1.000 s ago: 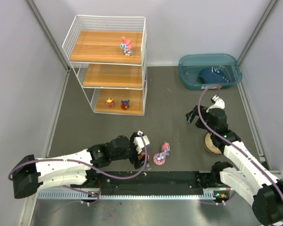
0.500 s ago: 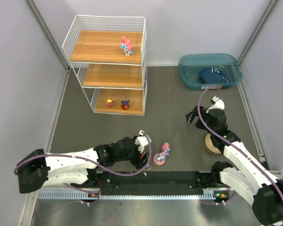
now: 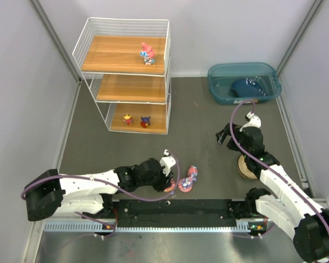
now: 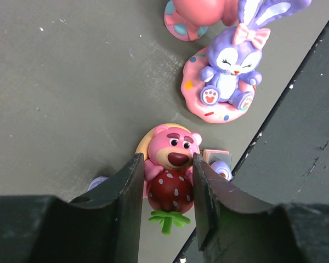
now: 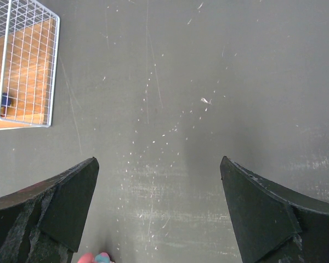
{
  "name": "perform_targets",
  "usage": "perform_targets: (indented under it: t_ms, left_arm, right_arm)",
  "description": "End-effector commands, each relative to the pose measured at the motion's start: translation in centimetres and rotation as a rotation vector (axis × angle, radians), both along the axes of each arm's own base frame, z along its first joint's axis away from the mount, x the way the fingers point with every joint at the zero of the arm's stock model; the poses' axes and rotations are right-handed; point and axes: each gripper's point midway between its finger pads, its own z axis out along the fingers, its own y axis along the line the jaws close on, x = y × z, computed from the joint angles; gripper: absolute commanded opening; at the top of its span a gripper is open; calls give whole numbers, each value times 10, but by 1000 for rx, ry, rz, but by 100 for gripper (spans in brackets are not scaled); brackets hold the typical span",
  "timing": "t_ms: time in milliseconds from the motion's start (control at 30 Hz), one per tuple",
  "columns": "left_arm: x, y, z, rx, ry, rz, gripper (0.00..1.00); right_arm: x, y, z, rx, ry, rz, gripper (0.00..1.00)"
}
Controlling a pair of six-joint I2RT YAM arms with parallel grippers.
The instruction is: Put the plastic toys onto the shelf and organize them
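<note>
My left gripper [image 4: 167, 159] is shut on a pink bear figurine [image 4: 172, 164] holding a red strawberry, low on the floor by the near rail; in the top view this gripper [image 3: 169, 184] hides the bear. Just right of it sits a purple bunny [image 4: 226, 76] on a pink base [image 3: 187, 181], with another pink toy [image 4: 197, 13] behind. Tiny purple bits [image 4: 222, 170] lie beside the bear. The shelf [image 3: 109, 55] holds a pink toy [image 3: 147, 53] on top and two small ones [image 3: 128, 119] on the bottom board. My right gripper [image 3: 225, 134] [image 5: 158, 160] hangs open over bare floor.
A teal bin [image 3: 216, 87] at the back right holds a dark blue item [image 3: 247, 86]. A tan bowl [image 3: 244, 167] sits under the right arm. A black rail [image 3: 181, 208] runs along the near edge, close to the bear. The shelf corner [image 5: 22, 71] shows in the right wrist view.
My left gripper has moved down toward the toys by the rail and its jaws have come together on the pink bear. The right arm has not moved.
</note>
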Motion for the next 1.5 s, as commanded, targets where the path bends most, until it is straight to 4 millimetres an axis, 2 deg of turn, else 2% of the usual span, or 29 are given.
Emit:
perform_targets:
  t_ms: [0,267,300,433,767,900,1200,1267,1400,1467]
  left_arm:
    - [-6,-4,3,3,35,-14,33]
    - [-1,-5,5,25,31,5,16]
    - [-2,-4,4,30,37,8,10]
    - [8,0,2,62,15,66,0]
    - [33,8,6,92,-37,186,0]
    - [53,6,11,85,-64,238,0]
    - [99,-17,20,65,-84,292,0]
    - [103,-21,20,64,-77,286,0]
    - [107,-24,21,69,-75,282,7]
    - [107,-23,21,69,-75,286,16]
  right_arm:
    - [5,4,11,23,-43,4,94]
    - [4,5,11,24,-44,7,94]
    - [4,5,11,24,-43,7,94]
    - [4,5,11,24,-41,5,94]
    - [4,5,11,26,-41,4,94]
    - [4,5,11,25,-41,4,95]
    - [4,4,12,23,-38,-2,94]
    - [4,3,11,21,-37,-1,95]
    - [4,3,12,17,-40,-2,95]
    - [4,2,14,15,-44,-6,95]
